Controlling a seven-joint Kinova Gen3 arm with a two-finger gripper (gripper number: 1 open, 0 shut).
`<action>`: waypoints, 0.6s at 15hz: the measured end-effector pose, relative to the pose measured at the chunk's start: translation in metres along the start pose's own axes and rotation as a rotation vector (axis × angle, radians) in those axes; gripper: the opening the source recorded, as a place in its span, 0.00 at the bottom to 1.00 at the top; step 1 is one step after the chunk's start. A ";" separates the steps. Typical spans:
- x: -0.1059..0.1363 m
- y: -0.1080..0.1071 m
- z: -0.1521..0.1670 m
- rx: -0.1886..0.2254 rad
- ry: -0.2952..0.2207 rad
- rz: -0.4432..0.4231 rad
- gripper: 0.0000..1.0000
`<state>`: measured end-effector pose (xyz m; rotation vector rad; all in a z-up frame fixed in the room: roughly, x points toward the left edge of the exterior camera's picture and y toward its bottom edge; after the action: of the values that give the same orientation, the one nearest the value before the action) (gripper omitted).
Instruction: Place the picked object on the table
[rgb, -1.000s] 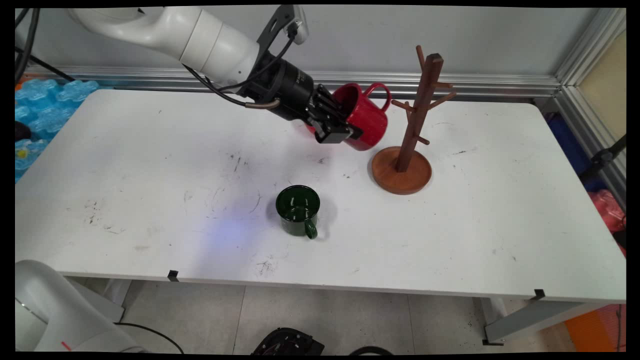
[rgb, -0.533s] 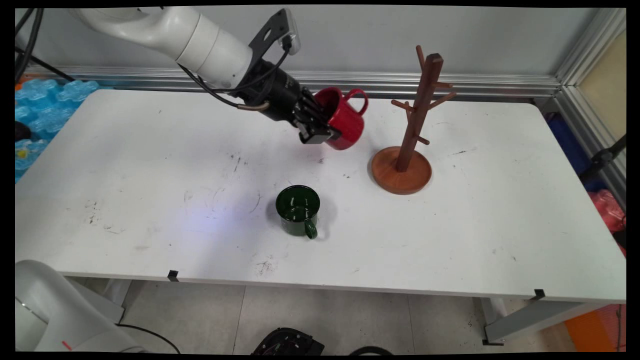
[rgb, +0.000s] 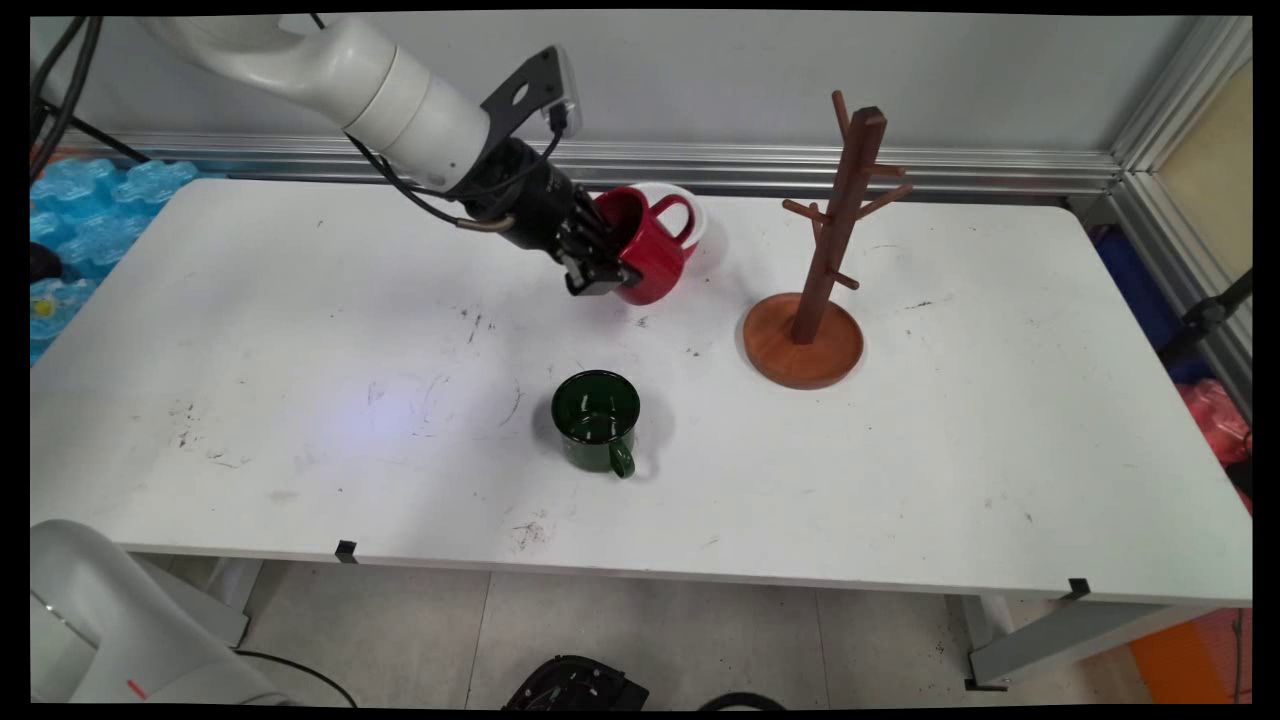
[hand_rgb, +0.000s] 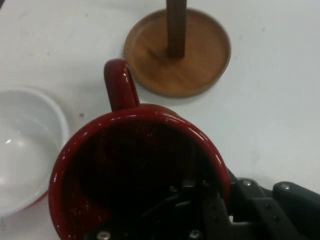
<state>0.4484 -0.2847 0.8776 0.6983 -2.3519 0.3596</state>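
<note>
My gripper (rgb: 600, 268) is shut on the rim of a red mug (rgb: 648, 255), one finger inside it and one outside. The mug is tilted, handle up and to the right, held low over the far middle of the table. In the hand view the red mug (hand_rgb: 140, 165) fills the lower frame, with my gripper (hand_rgb: 215, 210) clamped on its near wall. A white bowl (rgb: 692, 212) sits just behind the mug; in the hand view the white bowl (hand_rgb: 25, 145) lies to its left. The wooden mug tree (rgb: 825, 250) stands to the right; its round base (hand_rgb: 177, 50) shows at the top.
A dark green mug (rgb: 597, 420) stands upright near the table's middle, handle toward the front edge. The white table (rgb: 300, 400) carries scuff marks. Blue packaging (rgb: 90, 200) lies off the far left edge, and an aluminium rail runs along the wall.
My gripper has carried the red mug left and lower, away from the mug tree. The white bowl behind it has come into sight. The green mug and the tree have not moved.
</note>
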 end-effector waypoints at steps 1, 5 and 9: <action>-0.003 -0.002 0.001 0.003 -0.012 0.006 0.00; -0.013 -0.006 0.006 0.007 -0.056 0.034 0.00; -0.022 -0.009 0.010 0.005 -0.089 0.059 0.00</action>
<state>0.4624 -0.2874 0.8568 0.6610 -2.4602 0.3666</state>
